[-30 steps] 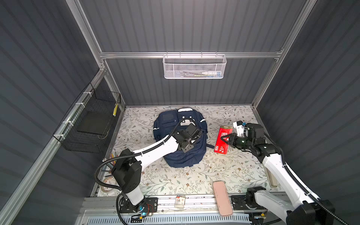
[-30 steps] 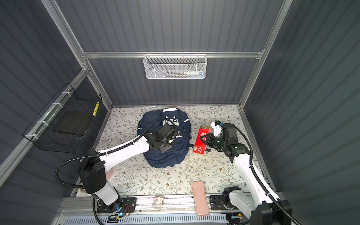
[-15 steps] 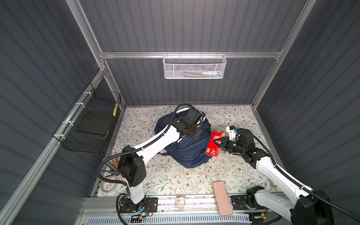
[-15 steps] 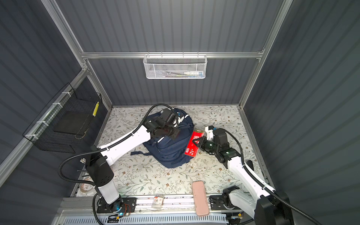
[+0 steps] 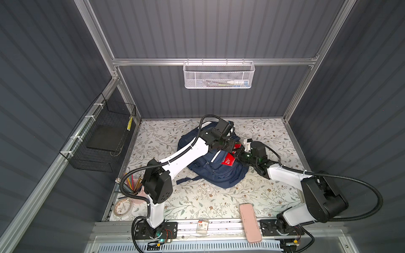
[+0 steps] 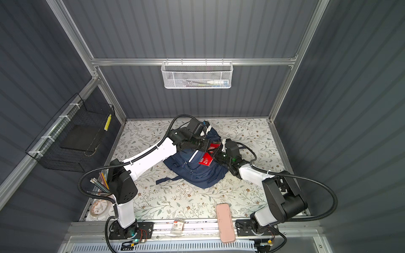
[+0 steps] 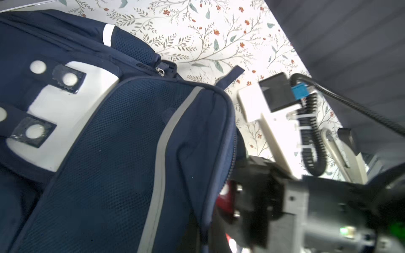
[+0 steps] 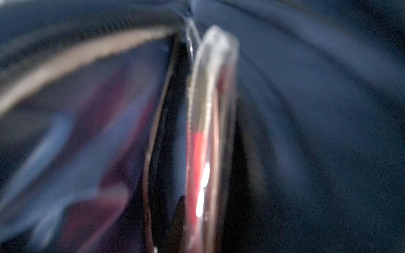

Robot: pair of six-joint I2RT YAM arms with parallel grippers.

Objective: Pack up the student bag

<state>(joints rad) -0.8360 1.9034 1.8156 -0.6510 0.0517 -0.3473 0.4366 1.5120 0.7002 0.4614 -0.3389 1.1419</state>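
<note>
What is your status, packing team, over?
Left fingers shut on student bag rim. Right fingers shut on red packet, half inside it. Nothing else in the way.

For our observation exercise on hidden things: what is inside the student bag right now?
A red packet, gripped by the right hand, sits partly inside the student bag. Anything deeper is covered by its navy fabric.
</note>
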